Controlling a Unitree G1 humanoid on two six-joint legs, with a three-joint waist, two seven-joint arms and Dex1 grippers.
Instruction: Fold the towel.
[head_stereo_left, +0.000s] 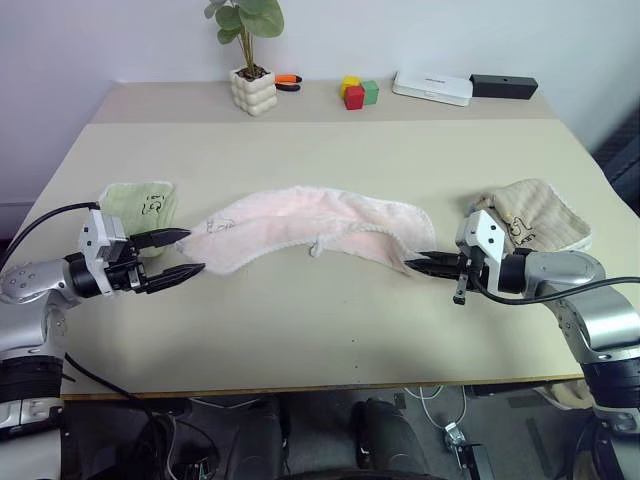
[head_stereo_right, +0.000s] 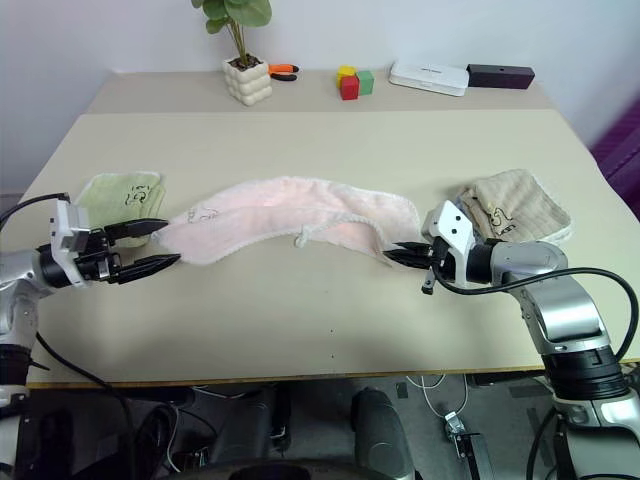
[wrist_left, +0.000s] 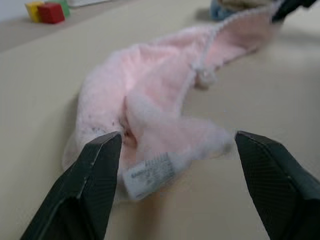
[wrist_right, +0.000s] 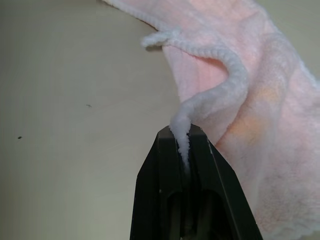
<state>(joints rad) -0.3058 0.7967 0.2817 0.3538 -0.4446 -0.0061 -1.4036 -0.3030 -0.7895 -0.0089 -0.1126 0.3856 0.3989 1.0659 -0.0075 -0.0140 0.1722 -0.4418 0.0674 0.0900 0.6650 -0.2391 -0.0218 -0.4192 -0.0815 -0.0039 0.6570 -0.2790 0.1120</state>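
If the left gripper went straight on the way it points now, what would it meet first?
The left gripper, open, would most likely meet the near corner of the towel first; that corner, with its tag, lies right between its fingers on the table.

- Pink towel (head_stereo_right: 290, 222) stretched loosely across table (head_stereo_right: 300, 320).
- Right gripper (head_stereo_right: 400, 254) pinching its end; left gripper (head_stereo_right: 160, 245) parted beside the other.

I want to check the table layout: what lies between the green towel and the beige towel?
The pink towel stretches across the table between the green towel and the beige towel, as the left eye view shows.
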